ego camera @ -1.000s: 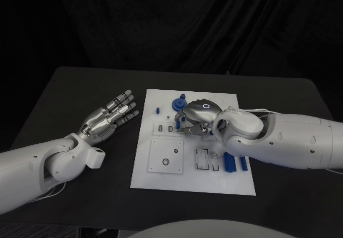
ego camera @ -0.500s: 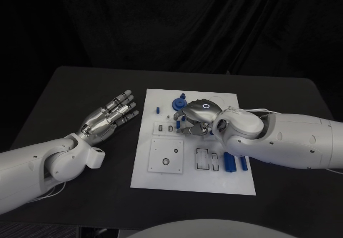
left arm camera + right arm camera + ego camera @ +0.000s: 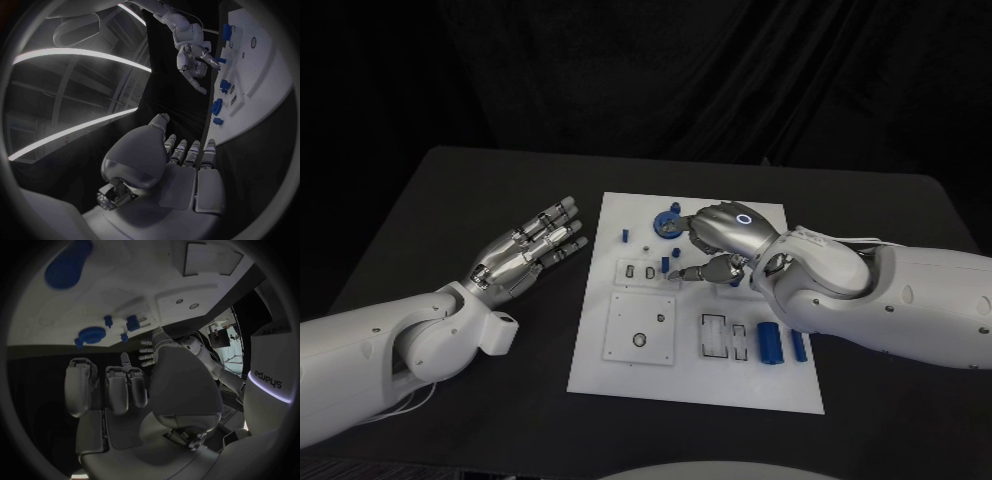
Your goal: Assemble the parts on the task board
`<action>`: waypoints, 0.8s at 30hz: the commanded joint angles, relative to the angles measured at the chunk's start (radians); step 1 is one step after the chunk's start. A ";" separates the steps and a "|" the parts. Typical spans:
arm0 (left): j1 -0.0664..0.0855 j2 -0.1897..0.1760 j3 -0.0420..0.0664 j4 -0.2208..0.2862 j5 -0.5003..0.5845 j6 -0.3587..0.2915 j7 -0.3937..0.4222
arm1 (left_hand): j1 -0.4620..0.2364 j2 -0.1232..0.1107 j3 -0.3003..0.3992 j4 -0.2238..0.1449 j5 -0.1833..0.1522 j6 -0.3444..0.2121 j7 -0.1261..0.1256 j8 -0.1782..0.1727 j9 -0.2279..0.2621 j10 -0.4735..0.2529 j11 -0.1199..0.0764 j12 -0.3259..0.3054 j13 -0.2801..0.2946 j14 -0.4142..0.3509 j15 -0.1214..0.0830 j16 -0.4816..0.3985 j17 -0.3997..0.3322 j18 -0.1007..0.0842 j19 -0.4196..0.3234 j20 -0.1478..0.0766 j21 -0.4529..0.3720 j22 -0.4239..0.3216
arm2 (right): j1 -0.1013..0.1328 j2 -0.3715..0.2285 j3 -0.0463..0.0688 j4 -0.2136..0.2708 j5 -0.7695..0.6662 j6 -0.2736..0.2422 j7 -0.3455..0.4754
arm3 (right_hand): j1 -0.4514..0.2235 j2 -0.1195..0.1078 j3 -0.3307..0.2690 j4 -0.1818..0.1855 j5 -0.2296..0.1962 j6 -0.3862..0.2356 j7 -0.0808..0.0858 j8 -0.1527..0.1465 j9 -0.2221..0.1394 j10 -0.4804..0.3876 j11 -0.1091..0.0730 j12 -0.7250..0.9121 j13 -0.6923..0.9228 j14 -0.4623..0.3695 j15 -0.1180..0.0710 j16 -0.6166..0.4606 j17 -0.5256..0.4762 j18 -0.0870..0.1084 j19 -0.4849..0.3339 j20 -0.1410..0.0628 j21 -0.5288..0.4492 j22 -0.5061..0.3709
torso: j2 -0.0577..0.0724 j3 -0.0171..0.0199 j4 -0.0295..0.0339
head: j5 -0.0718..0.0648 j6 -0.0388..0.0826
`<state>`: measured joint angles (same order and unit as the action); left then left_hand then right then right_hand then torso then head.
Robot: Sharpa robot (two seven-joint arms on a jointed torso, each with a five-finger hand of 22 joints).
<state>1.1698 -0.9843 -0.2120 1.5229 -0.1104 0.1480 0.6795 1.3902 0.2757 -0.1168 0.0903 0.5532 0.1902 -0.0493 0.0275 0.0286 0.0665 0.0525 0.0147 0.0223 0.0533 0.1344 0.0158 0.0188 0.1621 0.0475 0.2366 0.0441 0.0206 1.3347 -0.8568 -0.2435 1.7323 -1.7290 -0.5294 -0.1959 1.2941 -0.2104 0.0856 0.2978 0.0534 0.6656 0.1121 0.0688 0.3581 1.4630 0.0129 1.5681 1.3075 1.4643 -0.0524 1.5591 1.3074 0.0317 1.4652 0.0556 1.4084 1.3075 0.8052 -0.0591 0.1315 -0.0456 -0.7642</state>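
Note:
The white task board (image 3: pixel 635 372) lies in the middle of the black table. My right hand (image 3: pixel 715 243) hovers over its far middle, fingers (image 3: pixel 116 385) nearly closed with nothing between them. Just beyond them sit a round blue part (image 3: pixel 668 222) and small blue pegs (image 3: pixel 626 237); the same round part (image 3: pixel 92 335) and pegs (image 3: pixel 133 322) appear in the right wrist view. Two blue bars (image 3: pixel 770 342) lie on the board's near right. My left hand (image 3: pixel 531 247) hovers open above the table left of the board, fingers spread. The left wrist view looks past its fingers (image 3: pixel 187 152) to the right hand (image 3: pixel 192 55).
A square white plate (image 3: pixel 642 327) with a small hole sits on the board's near left, with slotted recesses (image 3: pixel 721 335) beside it. Bare black table (image 3: pixel 473 190) surrounds the board. A black curtain hangs behind the table.
The head view has shifted slightly. My right hand has risen a little over the board, its fingers less curled. The left hand has stayed put.

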 commanded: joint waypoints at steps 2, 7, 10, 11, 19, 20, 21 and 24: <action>0.007 -0.010 0.001 0.025 0.001 -0.067 0.102 | -0.017 -0.003 0.014 -0.001 0.009 0.014 0.009 0.005 0.002 0.015 0.006 0.005 0.003 0.028 0.002 0.014 0.007 0.016 0.014 0.003 0.010 0.004 | 0.034 -0.027 0.002 0.022 0.004 -0.143 0.061 | -0.024 0.009 0.002 0.000 -0.003 0.018 -0.001 0.011 -0.004 0.108 0.004 0.003 0.263 0.105 0.004 0.005 0.258 0.008 0.032 0.005 0.001 0.210 | -0.002 0.0010 -0.0014 | 0.009 0.028; 0.032 -0.017 0.001 0.044 -0.006 -0.102 0.086 | -0.022 -0.017 0.038 0.007 0.012 0.032 0.024 0.006 0.003 0.049 0.022 0.011 0.011 0.097 0.015 0.068 0.021 0.013 0.042 0.013 0.032 0.012 | 0.068 -0.051 -0.002 0.024 0.020 -0.147 0.074 | -0.023 0.034 0.020 -0.002 -0.003 0.029 -0.004 0.015 -0.008 0.108 0.002 0.003 0.263 0.105 0.003 0.006 0.259 0.007 0.035 0.005 0.008 0.212 | -0.017 0.0059 -0.0019 | 0.013 0.054; 0.052 -0.013 0.001 0.048 -0.011 -0.115 0.049 | -0.022 -0.023 0.047 0.011 0.011 0.038 0.037 0.006 0.004 0.059 0.030 0.012 0.014 0.110 0.022 0.086 0.022 0.013 0.053 0.020 0.040 0.014 | 0.078 -0.061 -0.003 0.008 0.044 -0.135 0.093 | -0.008 0.072 0.044 -0.006 0.000 0.067 -0.005 0.031 -0.010 0.108 0.001 0.003 0.263 0.107 0.002 0.012 0.263 0.003 0.042 0.004 0.022 0.217 | -0.031 0.0098 -0.0027 | 0.013 0.051; 0.059 -0.011 0.001 0.048 -0.012 -0.117 0.035 | -0.021 -0.024 0.049 0.012 0.011 0.036 0.039 0.006 0.003 0.059 0.034 0.012 0.014 0.110 0.025 0.087 0.021 0.013 0.054 0.022 0.041 0.014 | 0.079 -0.062 -0.004 0.001 0.054 -0.128 0.098 | -0.002 0.084 0.050 -0.007 0.002 0.075 -0.004 0.035 -0.011 0.108 0.001 0.003 0.263 0.107 0.002 0.012 0.263 0.003 0.043 0.004 0.023 0.218 | -0.036 0.0114 -0.0038 | 0.016 0.046; 0.090 0.017 0.001 0.024 -0.045 -0.095 -0.033 | -0.016 -0.035 0.074 0.023 0.012 0.071 0.075 0.012 0.008 0.099 0.057 0.019 0.023 0.130 0.047 0.129 0.021 0.009 0.069 0.042 0.052 0.016 | 0.073 -0.083 -0.005 -0.049 0.107 -0.061 0.112 | 0.014 0.133 0.064 -0.009 0.036 0.162 -0.002 0.070 -0.008 0.108 0.004 0.003 0.263 0.104 0.004 0.003 0.257 0.005 0.041 0.006 0.016 0.215 | -0.111 0.0372 -0.0295 | 0.053 -0.010; 0.091 0.022 0.001 0.020 -0.060 -0.096 -0.031 | -0.015 -0.037 0.078 0.027 0.012 0.079 0.078 0.012 0.008 0.122 0.069 0.023 0.029 0.139 0.049 0.141 0.023 0.009 0.074 0.044 0.055 0.017 | 0.072 -0.087 -0.005 -0.052 0.116 -0.056 0.113 | 0.026 0.138 0.068 -0.012 0.062 0.178 -0.002 0.075 -0.009 0.108 0.003 0.003 0.263 0.102 0.004 -0.007 0.249 0.006 0.038 0.006 0.009 0.213 | -0.119 0.0400 -0.0349 | 0.060 -0.015; 0.092 0.027 0.001 0.016 -0.079 -0.097 -0.030 | -0.013 -0.040 0.082 0.032 0.012 0.096 0.085 0.015 0.010 0.163 0.084 0.032 0.039 0.156 0.051 0.158 0.025 0.010 0.082 0.047 0.061 0.019 | 0.070 -0.093 -0.005 -0.055 0.126 -0.051 0.112 | 0.030 0.139 0.068 -0.013 0.065 0.182 -0.003 0.076 -0.009 0.108 0.003 0.003 0.263 0.101 0.004 -0.008 0.248 0.007 0.037 0.006 0.007 0.213 | -0.125 0.0421 -0.0389 | 0.065 -0.020; 0.094 0.043 0.001 0.004 -0.138 -0.106 -0.038 | 0.009 -0.064 0.106 0.068 0.014 0.184 0.115 0.027 0.017 0.346 0.103 0.062 0.088 0.293 0.056 0.280 0.040 0.010 0.151 0.051 0.107 0.033 | 0.065 -0.108 -0.005 -0.063 0.145 -0.030 0.103 | 0.075 0.144 0.080 -0.024 0.089 0.201 -0.003 0.078 -0.011 0.108 0.003 0.003 0.263 0.095 0.002 -0.032 0.228 0.010 0.032 0.004 -0.006 0.208 | -0.144 0.0481 -0.0466 | 0.072 -0.038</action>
<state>1.2615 -0.9468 -0.2120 1.5293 -0.1677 0.0526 0.6496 1.3973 0.2187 -0.0135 0.1497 0.5642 0.3636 0.0625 0.0522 0.0444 0.3840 0.1522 0.0734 0.1021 0.3260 0.1880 0.2773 0.0572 0.1622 0.1876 0.2863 0.1441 0.0512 1.4039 -0.9602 -0.2486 1.6720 -1.6313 -0.5981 -0.0986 1.3518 -0.0658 0.1578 0.2727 0.1316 0.8575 0.1103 0.1404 0.3482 1.4630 0.0128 1.5681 1.3073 1.4643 -0.0524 1.5361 1.3074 0.0317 1.4652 0.0555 1.4091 1.3073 0.6899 -0.0202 0.0973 0.0207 -0.7907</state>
